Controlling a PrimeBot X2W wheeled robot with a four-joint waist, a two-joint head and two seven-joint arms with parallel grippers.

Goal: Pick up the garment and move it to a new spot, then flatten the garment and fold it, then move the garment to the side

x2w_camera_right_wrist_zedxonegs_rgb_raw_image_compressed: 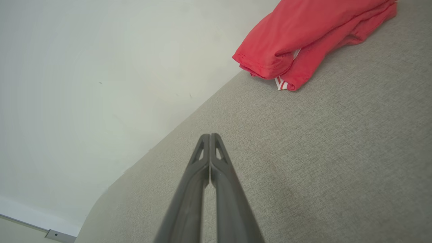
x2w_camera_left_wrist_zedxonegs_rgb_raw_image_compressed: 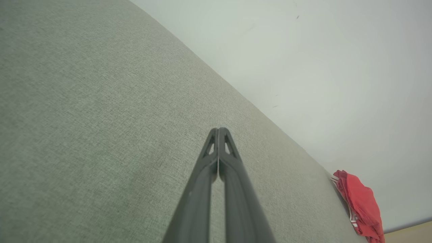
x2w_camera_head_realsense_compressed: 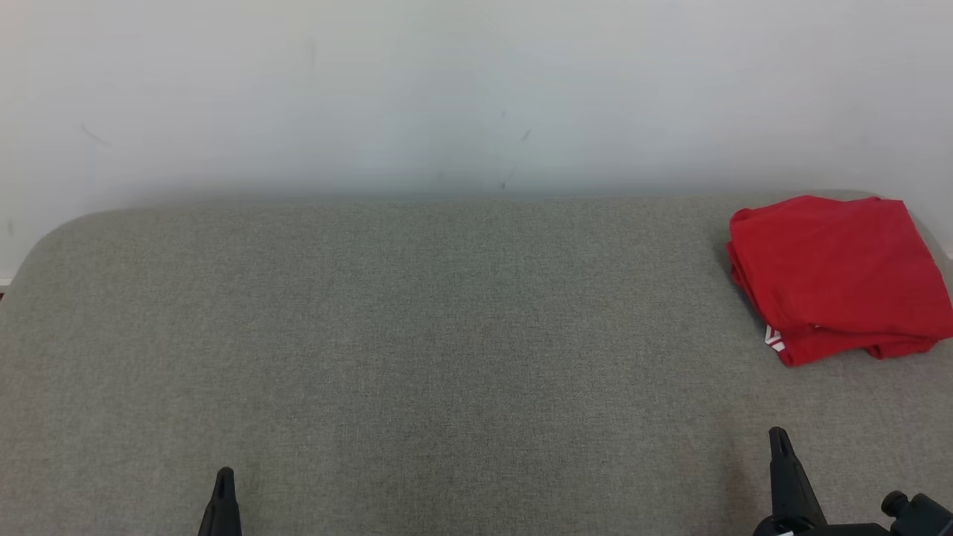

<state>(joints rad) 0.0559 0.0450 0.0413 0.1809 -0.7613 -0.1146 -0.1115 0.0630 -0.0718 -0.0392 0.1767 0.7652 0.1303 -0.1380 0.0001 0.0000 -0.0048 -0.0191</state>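
While our left claw (x2w_camera_head_realsense_compressed: 225,476) hovers low over the near left of the grey cushioned surface (x2w_camera_head_realsense_compressed: 447,335), we see its two dark fingers pressed together tip to tip, gripping nothing. Ahead of it, grey fabric runs up to the pale wall (x2w_camera_head_realsense_compressed: 447,89). Our right claw (x2w_camera_head_realsense_compressed: 778,435) is well apart from it, off to its right. In our right wrist view its fingers likewise meet along one thin seam, closed on nothing, with the cushion's weave beneath them. The red garment (x2w_camera_head_realsense_compressed: 837,275) lies ahead of this right claw and a little to its right, not touching it, and far to the right of the left claw. We find it folded into a loose, thick bundle near the cushion's far right corner, close to the wall. A bit of white-striped trim peeks from the bundle's edge on the side facing the claws.
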